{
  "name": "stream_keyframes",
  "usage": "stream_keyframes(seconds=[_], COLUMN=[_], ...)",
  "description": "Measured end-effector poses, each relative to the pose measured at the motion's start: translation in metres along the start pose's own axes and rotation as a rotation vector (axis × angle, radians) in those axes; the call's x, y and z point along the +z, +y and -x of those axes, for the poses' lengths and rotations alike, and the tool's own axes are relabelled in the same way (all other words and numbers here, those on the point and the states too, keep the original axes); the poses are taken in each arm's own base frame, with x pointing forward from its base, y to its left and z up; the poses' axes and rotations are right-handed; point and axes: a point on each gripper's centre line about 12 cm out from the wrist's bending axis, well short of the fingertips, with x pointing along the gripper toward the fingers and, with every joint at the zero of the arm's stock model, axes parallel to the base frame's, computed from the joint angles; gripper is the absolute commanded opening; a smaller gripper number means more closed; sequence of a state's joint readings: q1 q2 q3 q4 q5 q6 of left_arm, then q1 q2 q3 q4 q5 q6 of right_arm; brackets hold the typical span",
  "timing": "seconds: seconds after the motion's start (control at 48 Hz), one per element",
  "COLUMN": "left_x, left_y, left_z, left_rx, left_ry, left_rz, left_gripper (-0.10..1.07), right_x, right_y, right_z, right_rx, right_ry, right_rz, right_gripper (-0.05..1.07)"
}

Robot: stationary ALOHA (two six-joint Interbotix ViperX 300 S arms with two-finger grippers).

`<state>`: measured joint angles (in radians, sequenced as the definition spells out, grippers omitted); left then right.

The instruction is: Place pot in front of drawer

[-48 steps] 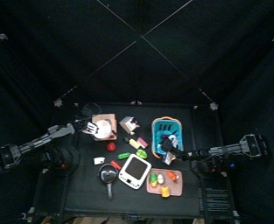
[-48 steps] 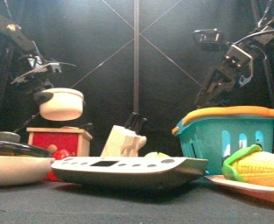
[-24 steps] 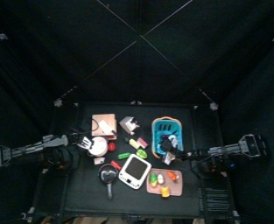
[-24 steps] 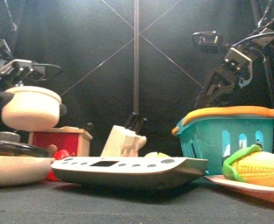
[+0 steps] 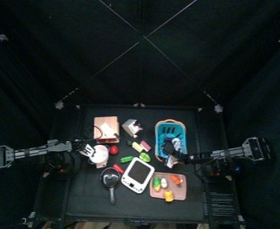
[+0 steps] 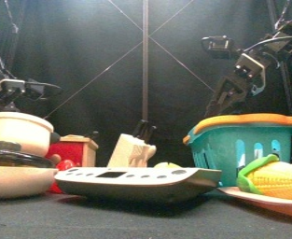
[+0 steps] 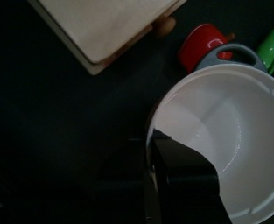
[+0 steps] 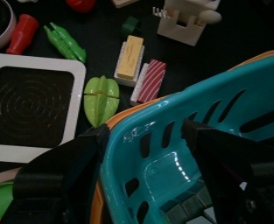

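pot held low in front of the drawer, among clutter

the left gripper [image 7: 174, 179] is clamped on the pot [image 5: 97, 153] rim, just ahead of the drawer [image 5: 105, 127]. let go carelessly, the pot may land on the red toy [image 7: 206, 41] beside it and tip.

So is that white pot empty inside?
Yes, the left wrist view looks straight into the pot and shows only its bare white inside.

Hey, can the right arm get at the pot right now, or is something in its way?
Probably not easily. The pot sits at the table's left, in the left claw. The right claw hangs at the far right over the blue basket, with clutter between.
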<state>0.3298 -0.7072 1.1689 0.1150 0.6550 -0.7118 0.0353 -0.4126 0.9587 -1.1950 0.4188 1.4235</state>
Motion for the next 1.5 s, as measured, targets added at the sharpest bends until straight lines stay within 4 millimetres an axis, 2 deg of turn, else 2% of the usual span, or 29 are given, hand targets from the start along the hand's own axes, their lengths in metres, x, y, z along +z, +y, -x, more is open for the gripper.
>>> stream_keyframes(seconds=[0.229, 0.5, 0.979, 1.271, 1.5], left_x=[0.001, -0.009, -0.008, -0.007, -0.011], left_y=[0.007, 0.018, 0.025, 0.017, -0.003], left_z=[-0.005, -0.012, -0.021, -0.035, -0.038], left_rx=[0.046, 0.083, 0.135, 0.093, 0.035], left_ry=[-0.003, 0.015, 0.005, 0.015, 0.05], left_rz=[0.006, 0.047, 0.03, 0.037, 0.03], left_gripper=[0.35, 0.35, 0.35, 0.35, 0.35], right_x=[0.0, 0.0, 0.0, 0.0, 0.0], right_y=[0.0, 0.0, 0.0, 0.0, 0.0], right_z=[0.0, -0.001, -0.001, -0.001, -0.001], right_rx=[0.001, 0.002, 0.001, 0.0, 0.001], right_ry=[0.001, 0.001, -0.001, 0.001, 0.0], right_rz=[0.0, -0.001, 0.003, 0.004, 0.004], right_gripper=[0.98, 0.98, 0.98, 0.98, 0.98])
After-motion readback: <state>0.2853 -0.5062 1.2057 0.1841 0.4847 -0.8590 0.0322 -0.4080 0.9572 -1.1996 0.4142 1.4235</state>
